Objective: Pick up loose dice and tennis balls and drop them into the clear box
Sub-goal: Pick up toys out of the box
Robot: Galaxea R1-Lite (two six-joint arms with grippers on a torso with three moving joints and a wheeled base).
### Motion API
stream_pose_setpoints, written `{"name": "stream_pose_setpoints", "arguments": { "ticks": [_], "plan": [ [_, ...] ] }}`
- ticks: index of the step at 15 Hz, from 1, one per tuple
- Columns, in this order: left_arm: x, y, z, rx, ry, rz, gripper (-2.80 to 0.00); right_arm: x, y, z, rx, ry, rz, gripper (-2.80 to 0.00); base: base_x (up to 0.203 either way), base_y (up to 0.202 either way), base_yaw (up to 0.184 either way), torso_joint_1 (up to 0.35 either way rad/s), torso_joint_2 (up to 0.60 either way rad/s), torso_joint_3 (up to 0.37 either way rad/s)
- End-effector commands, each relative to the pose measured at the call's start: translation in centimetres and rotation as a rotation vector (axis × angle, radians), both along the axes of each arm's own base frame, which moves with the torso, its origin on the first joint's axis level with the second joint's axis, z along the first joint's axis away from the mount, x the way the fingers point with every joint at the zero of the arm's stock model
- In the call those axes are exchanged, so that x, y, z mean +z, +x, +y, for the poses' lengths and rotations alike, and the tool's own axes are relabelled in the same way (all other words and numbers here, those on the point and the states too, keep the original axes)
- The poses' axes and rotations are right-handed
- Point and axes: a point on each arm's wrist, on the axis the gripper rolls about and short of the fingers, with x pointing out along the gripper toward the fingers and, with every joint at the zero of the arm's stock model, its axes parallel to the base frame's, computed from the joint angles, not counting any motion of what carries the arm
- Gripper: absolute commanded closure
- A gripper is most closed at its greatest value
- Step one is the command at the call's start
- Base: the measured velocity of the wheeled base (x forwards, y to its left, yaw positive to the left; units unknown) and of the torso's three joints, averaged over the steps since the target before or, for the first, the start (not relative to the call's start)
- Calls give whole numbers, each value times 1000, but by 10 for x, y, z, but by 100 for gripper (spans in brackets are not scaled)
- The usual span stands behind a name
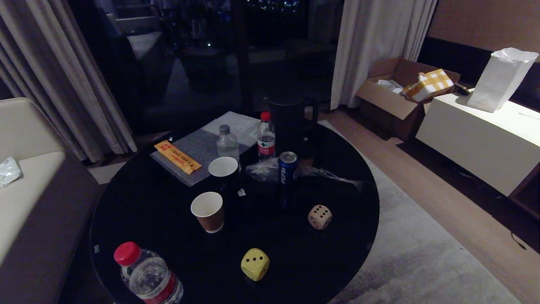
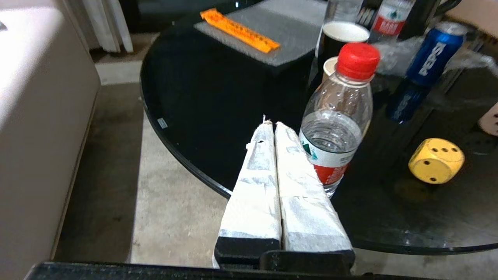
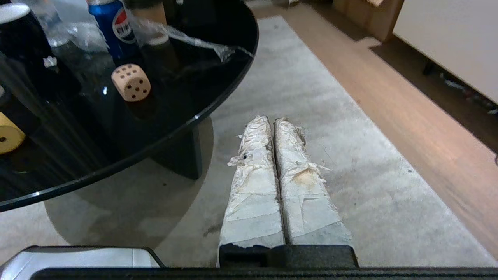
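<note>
Two dice lie on the round black glass table point(image 1: 152, 211): a yellow die point(image 1: 255, 264) near the front edge and a beige die point(image 1: 319, 216) further right. The yellow die point(image 2: 436, 160) also shows in the left wrist view, the beige die point(image 3: 131, 82) in the right wrist view. No tennis balls and no clear box are in view. My left gripper point(image 2: 271, 124) is shut and empty over the table's near left edge, beside a water bottle point(image 2: 339, 112). Over the carpet to the right of the table hangs my right gripper point(image 3: 271, 119), shut and empty. Neither arm shows in the head view.
On the table stand a red-capped water bottle point(image 1: 145, 274) at the front left, two paper cups point(image 1: 208, 211), a blue Pepsi can point(image 1: 288, 177), two more bottles point(image 1: 266, 137), crumpled plastic wrap and an orange packet point(image 1: 177, 157). A sofa point(image 1: 29, 202) is left, a white cabinet point(image 1: 481, 139) right.
</note>
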Motion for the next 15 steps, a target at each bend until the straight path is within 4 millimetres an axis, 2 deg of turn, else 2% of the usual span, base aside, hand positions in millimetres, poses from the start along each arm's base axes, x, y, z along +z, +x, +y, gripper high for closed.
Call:
{"name": "stream_pose_setpoints", "arguments": {
  "ticks": [1, 12, 15],
  "plan": [
    [0, 0, 0, 1, 0, 3, 0, 0, 0, 0, -1, 0, 2, 0, 0, 0, 0, -1, -6, -195],
    [0, 0, 0, -3, 8, 3, 0, 0, 0, 0, 1, -2, 2, 0, 0, 0, 0, 3, 0, -198],
    [0, 0, 0, -9, 15, 4, 0, 0, 0, 0, -1, -3, 2, 0, 0, 0, 0, 4, 5, -103]
  ]
}}
